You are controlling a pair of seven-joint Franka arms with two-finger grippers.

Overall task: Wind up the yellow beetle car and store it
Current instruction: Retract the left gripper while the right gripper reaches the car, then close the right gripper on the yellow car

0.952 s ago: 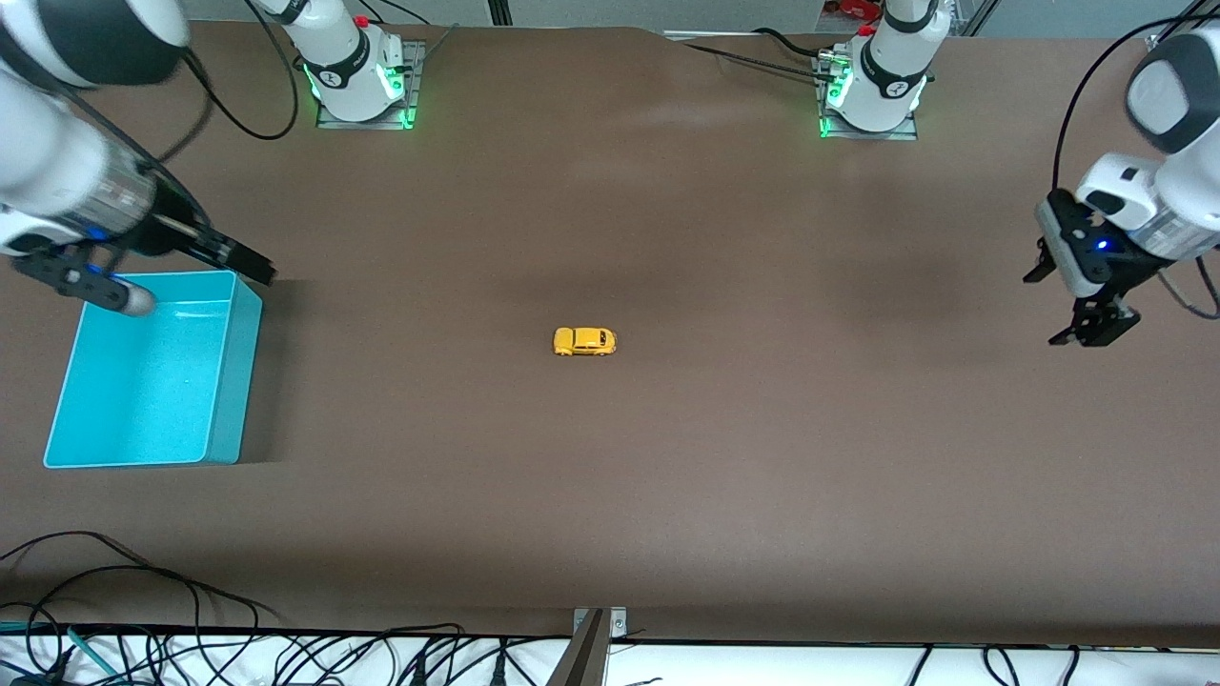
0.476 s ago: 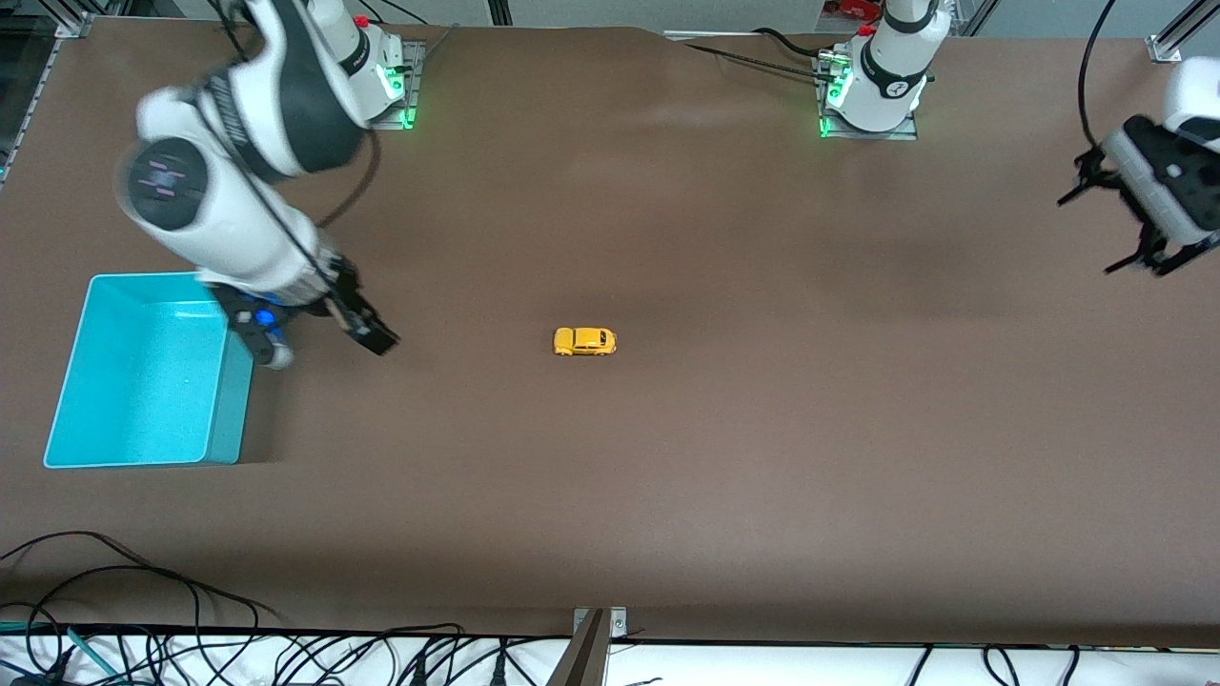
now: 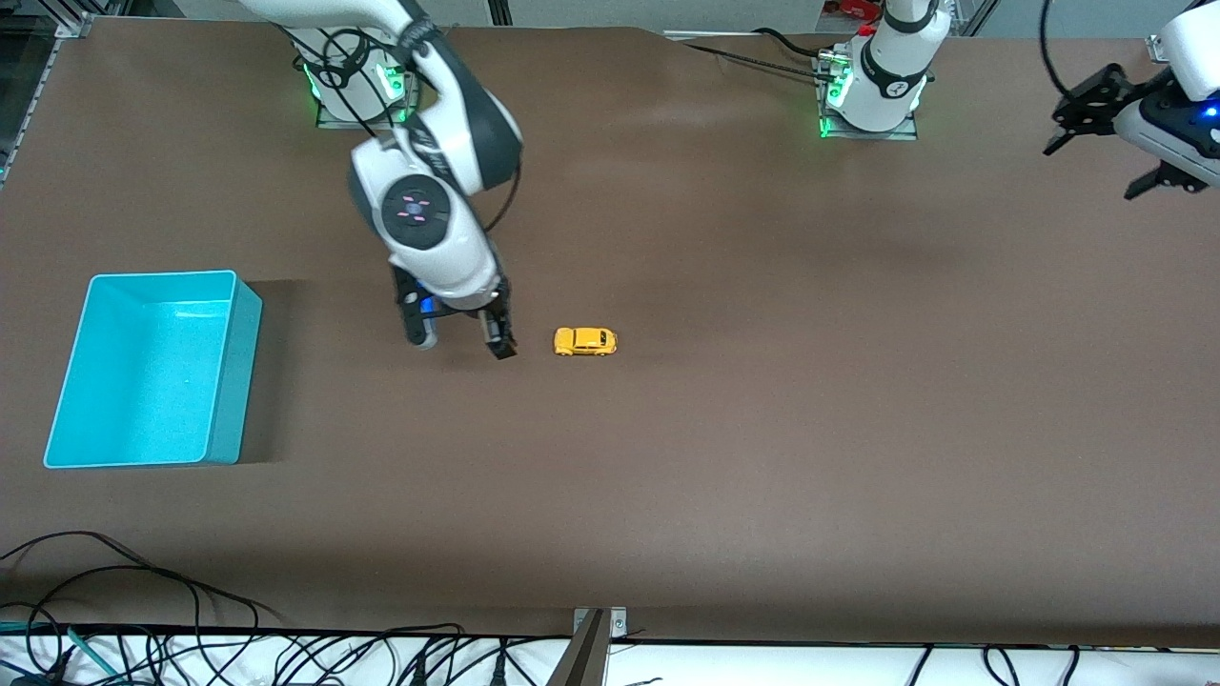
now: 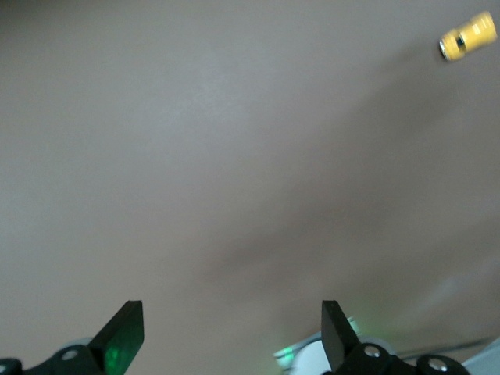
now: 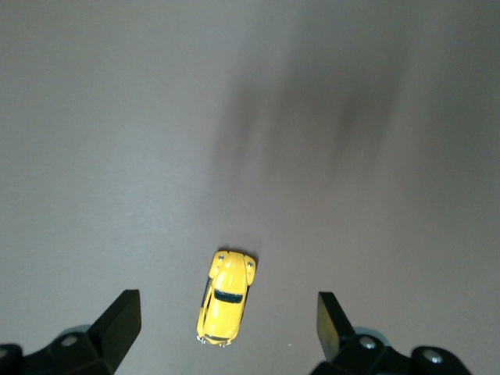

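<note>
At the middle of the bare brown table point(image 3: 762, 429), a tiny rounded yellow beetle car point(image 3: 585, 341) sits alone on its wheels, lying lengthwise along the table. Taking the car as the centre of a clock in the front view, the right gripper point(image 3: 461, 341) hangs at nine o'clock, just beside the car and not touching it, pointing down with its two fingers spread wide and nothing between them. It probably stands there because it is lining up to pick the car, so the jaws are wide to clear the body.

An open turquoise plastic bin point(image 3: 221, 372), rectangular and empty, waits farther out at nine o'clock, at the right arm's end of the table, likely as the storage place.

The left gripper point(image 3: 1110, 133) is at about two o'clock, raised over the table edge at the left arm's end, fingers apart and empty; this arm is still drawing up and back.

In the right wrist view, the car point(image 5: 226, 296) is glossy yellow with dark windows, a domed roof and curved fenders.
</note>
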